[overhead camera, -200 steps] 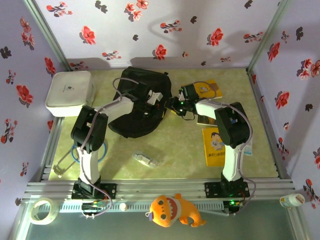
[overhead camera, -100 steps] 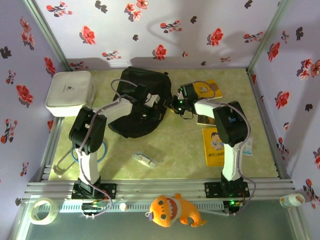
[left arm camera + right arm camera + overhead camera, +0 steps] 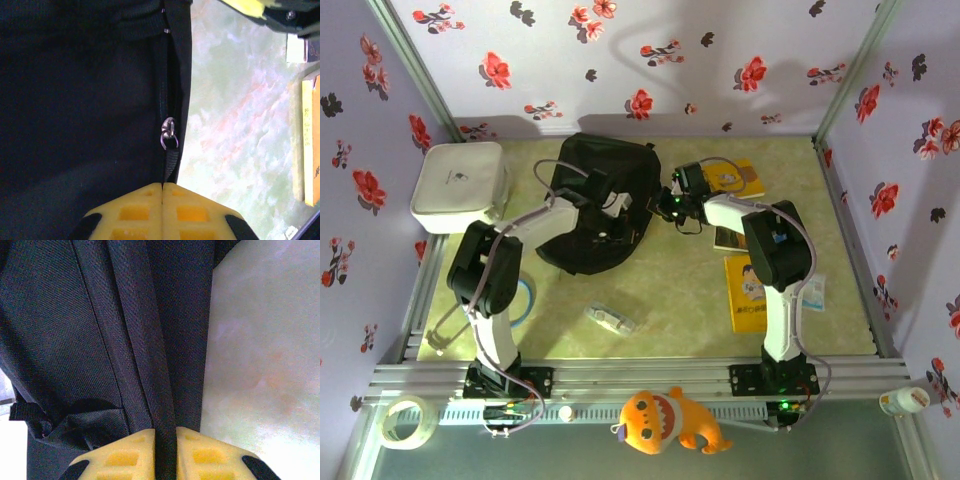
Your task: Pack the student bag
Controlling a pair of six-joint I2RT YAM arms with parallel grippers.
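Student bag (image 3: 620,165) lies at 11 o'clock on the counter (image 3: 670,290). Left fingers (image 3: 159,196) pinch its zipper strap (image 3: 170,160), fully closed; right fingers (image 3: 150,442) clamp a fabric fold (image 3: 155,390) on its 3 o'clock edge.

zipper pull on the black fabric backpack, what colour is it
Silver metal zipper pull, clearest in the left wrist view.

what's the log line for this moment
left gripper: shut on zipper pull | right gripper: shut on student bag edge fold | yellow book: on table, unpacked
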